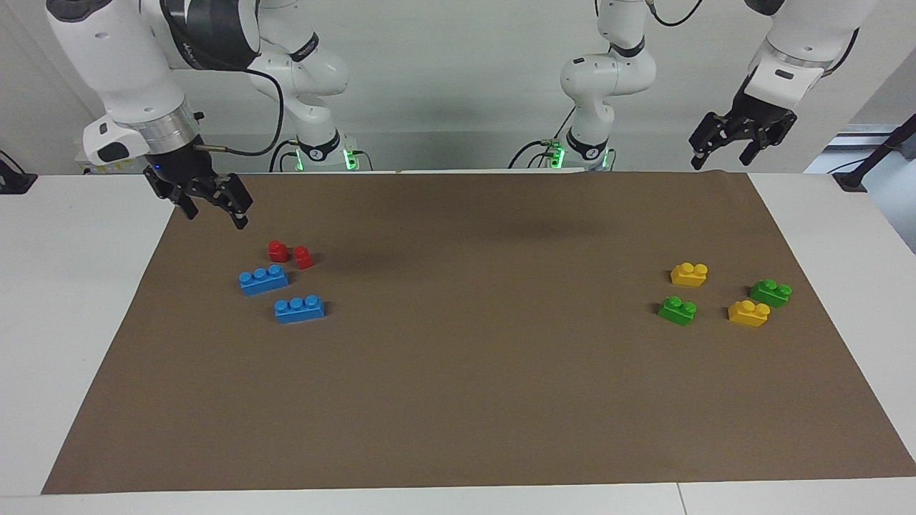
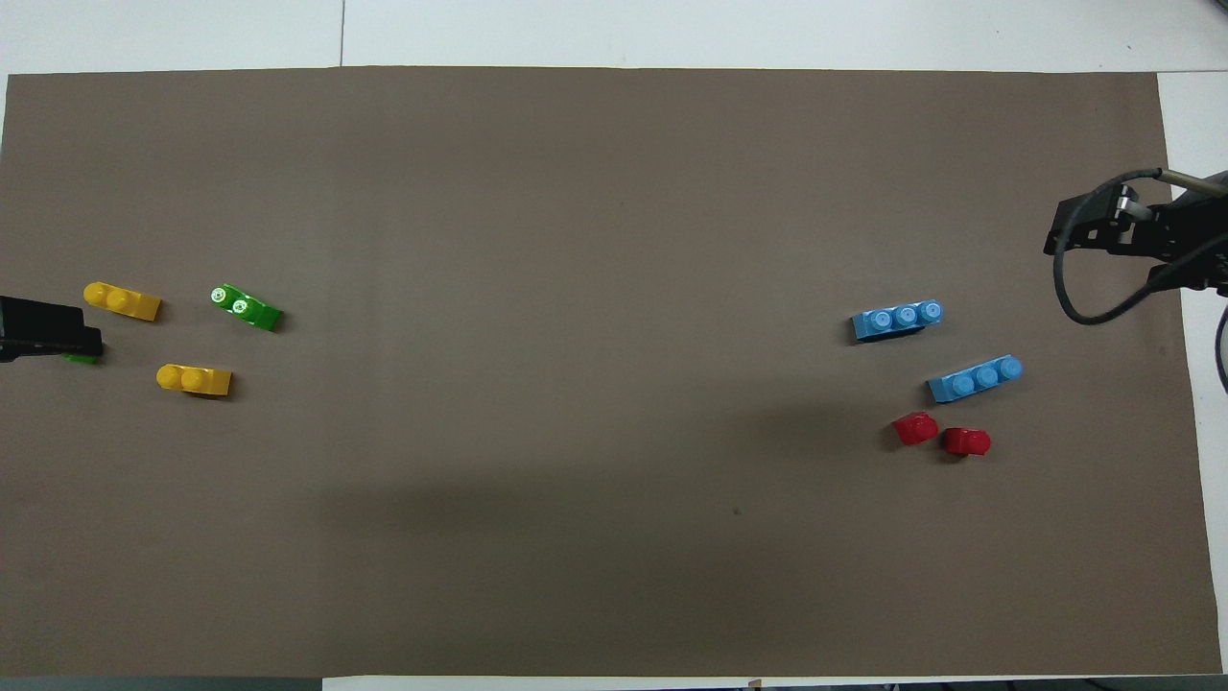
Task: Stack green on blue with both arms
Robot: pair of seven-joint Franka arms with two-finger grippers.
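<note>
Two blue three-stud bricks (image 1: 263, 279) (image 1: 299, 308) lie on the brown mat toward the right arm's end, also visible as blue bricks (image 2: 974, 378) (image 2: 897, 320) from overhead. Two green two-stud bricks (image 1: 677, 310) (image 1: 770, 292) lie toward the left arm's end. One green brick (image 2: 246, 308) shows fully from overhead; the other green brick (image 2: 82, 358) peeks out under the raised left gripper (image 2: 48, 329). My right gripper (image 1: 216, 214) hangs open and empty over the mat's corner beside the red pieces. My left gripper (image 1: 721, 159) hangs open and empty high over the other corner.
Two small red pieces (image 1: 278, 250) (image 1: 303, 257) sit just nearer to the robots than the blue bricks. Two yellow two-stud bricks (image 1: 688, 273) (image 1: 748, 312) lie among the green ones. The brown mat (image 1: 458, 400) covers most of the white table.
</note>
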